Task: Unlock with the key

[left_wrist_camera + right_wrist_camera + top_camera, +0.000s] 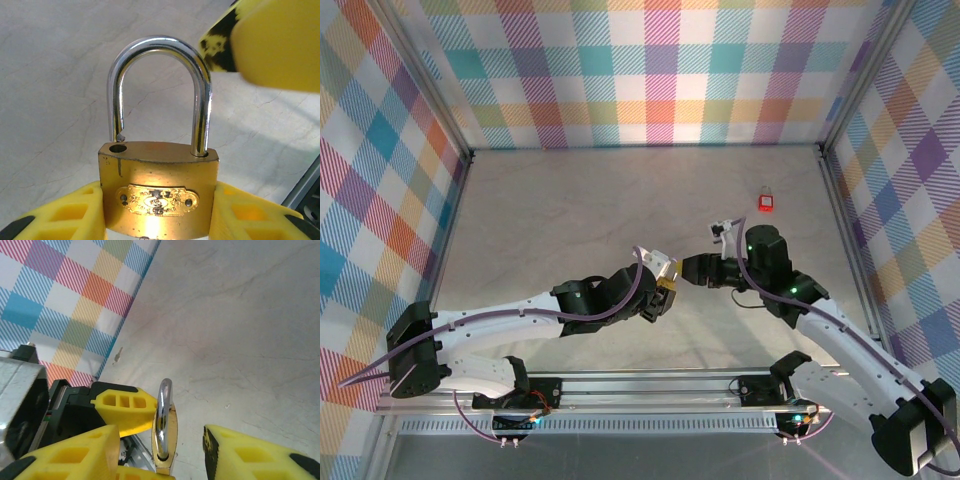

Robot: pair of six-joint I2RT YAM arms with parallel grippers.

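Table: a pale grey, marbled top (pixel 580 210), closed in on three sides by walls (pixel 650 70) of bright checked cloth.
Rail: a metal bar (pixel 650 385) runs along the near edge, with both arms bolted to it.
Padlock: a brass padlock (pixel 157 185) is held up off the table near the middle, a little toward the near edge, between the two arms.
Shackle: the steel shackle (pixel 160 47) stands upright. In the left wrist view its right leg sits in the body, and its left leg ends just above its hole, clear of it.
Left gripper: the left gripper (pixel 157 219) is clamped on the padlock's body, with one yellow finger (pixel 75 215) pressed against each side.
Right gripper: the right gripper (pixel 162 436) meets the padlock from the right. Its jaws stand apart on either side of the shackle, seen edge-on between them, with a gap showing on both sides and nothing gripped.
Right finger near shackle: in the left wrist view, a blurred yellow finger of the right gripper is just beside the top right of the shackle. Whether it touches cannot be told.
Red padlock: a small red padlock (pixel 766 201) lies flat on the table toward the far right, near the right wall and well apart from both grippers and the brass padlock.
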